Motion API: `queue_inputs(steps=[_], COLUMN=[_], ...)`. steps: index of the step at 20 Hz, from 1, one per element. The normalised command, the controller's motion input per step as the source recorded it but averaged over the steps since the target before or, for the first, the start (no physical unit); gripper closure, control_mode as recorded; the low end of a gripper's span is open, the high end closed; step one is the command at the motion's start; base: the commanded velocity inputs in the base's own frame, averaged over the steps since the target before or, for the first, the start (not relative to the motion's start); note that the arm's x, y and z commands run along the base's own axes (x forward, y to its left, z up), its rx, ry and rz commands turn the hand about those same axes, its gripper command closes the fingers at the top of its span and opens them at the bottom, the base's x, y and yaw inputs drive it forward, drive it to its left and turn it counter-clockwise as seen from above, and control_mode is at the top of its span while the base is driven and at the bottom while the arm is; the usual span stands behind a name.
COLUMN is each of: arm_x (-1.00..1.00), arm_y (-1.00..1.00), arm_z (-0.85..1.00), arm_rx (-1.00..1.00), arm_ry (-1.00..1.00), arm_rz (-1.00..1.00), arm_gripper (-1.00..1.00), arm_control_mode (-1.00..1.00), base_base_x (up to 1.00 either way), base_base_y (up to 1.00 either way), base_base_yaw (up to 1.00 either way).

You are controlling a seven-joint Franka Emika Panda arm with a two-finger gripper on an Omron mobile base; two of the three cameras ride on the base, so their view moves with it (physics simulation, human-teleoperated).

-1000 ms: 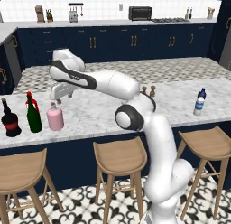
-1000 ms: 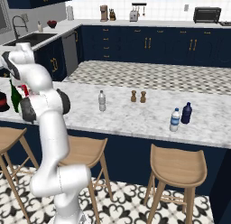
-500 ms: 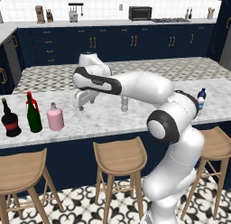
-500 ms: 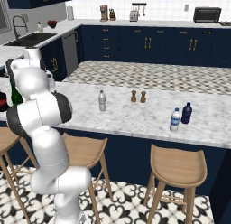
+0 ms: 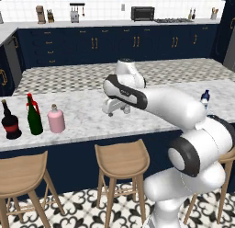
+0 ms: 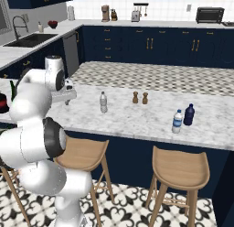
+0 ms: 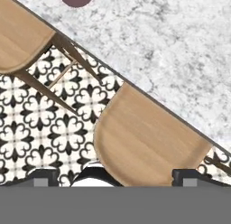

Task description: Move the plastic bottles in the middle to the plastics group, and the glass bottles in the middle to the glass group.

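Left base view, pink flask (image 5: 56, 120) left of open pincer (image 5: 116, 111)

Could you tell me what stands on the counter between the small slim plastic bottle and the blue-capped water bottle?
In the right base view, two small brown shakers stand side by side between the slim plastic bottle and the water bottle; otherwise the marble is bare.

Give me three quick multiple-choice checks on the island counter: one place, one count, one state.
1. The squat pink flask stands: A beside the tall dark green wine bottle; B in a sink; C on a stool.
2. Small brown shakers on the marble counter: A one; B two; C four.
3. The gripper is: A shut on the flask; B shut on a stool; C open, empty.
Answers: 1 A, they stand side by side; 2 B, a pair stands mid-counter; 3 C, fingers apart, nothing between.
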Motion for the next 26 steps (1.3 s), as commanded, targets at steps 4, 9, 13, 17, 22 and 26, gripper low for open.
queue_inputs(steps=[4,9,13,17,22,26], arm_x=[0.0,0.0,0.0,0.0,0.09,0.41], arm_y=[-1.0,-1.0,-0.99,-0.25,0.0,0.09], arm_z=[0.4,0.01,0.0,0.0,-0.1,-0.1], arm_rx=[0.0,0.0,0.0,0.0,-0.01,-0.02], arm_ry=[0.11,0.14,0.19,0.05,0.08,0.05], arm_rz=[-0.22,-0.24,-0.22,-0.04,-0.03,0.0], arm_gripper=[-1.0,-1.0,-1.0,-1.0,-1.0,-1.0], arm_control_mode=[-1.0,-1.0,-1.0,-1.0,-1.0,-1.0], base_base_x=[0.0,0.0,0.0,0.0,0.0,0.0], base_base_y=[0.0,0.0,0.0,0.0,0.0,0.0], base_base_yaw=[0.0,0.0,0.0,0.0,0.0,0.0])
